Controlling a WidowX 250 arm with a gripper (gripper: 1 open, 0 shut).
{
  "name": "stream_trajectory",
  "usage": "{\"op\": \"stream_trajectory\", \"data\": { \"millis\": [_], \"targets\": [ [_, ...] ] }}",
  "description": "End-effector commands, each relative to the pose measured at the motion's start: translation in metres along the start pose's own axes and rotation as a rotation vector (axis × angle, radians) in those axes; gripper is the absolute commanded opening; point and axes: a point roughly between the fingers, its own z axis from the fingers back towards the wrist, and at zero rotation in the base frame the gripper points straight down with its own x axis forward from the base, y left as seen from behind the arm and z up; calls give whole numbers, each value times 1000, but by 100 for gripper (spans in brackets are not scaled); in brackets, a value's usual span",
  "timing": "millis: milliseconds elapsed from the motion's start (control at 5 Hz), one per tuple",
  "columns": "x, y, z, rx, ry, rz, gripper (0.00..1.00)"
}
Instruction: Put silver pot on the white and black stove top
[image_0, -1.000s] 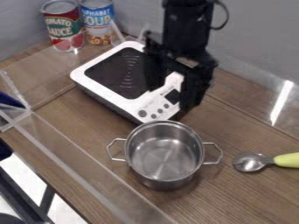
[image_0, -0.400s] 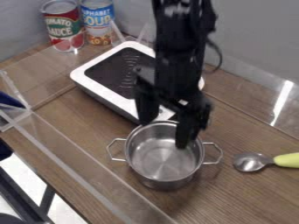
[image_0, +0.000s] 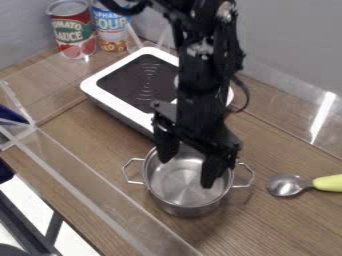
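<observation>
The silver pot (image_0: 183, 191) stands upright on the wooden table, near the front, with wire loop handles on its left and right. My black gripper (image_0: 191, 160) points straight down over it, open. One finger sits at the pot's back left rim and the other (image_0: 219, 166) reaches down inside the right half. Nothing is held. The white and black stove top (image_0: 134, 88) lies behind the pot to the left; the arm covers its front right corner and button panel.
A metal spoon (image_0: 302, 184) with a yellow-green handle lies on the table to the right of the pot. Two tin cans (image_0: 88, 27) stand at the back left against the wall. A clear plastic edge (image_0: 54, 160) runs along the table's left front.
The gripper has come down and toward the camera, from above the stove's front corner to the pot, its fingers now at the rim and inside. The pot has not moved.
</observation>
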Motion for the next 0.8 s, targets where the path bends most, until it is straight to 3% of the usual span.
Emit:
{"op": "stream_trajectory", "data": {
  "millis": [0,600],
  "targets": [
    [2,4,6,4,-23,6,100],
    [10,19,12,-1,-21,-73,100]
  ]
}}
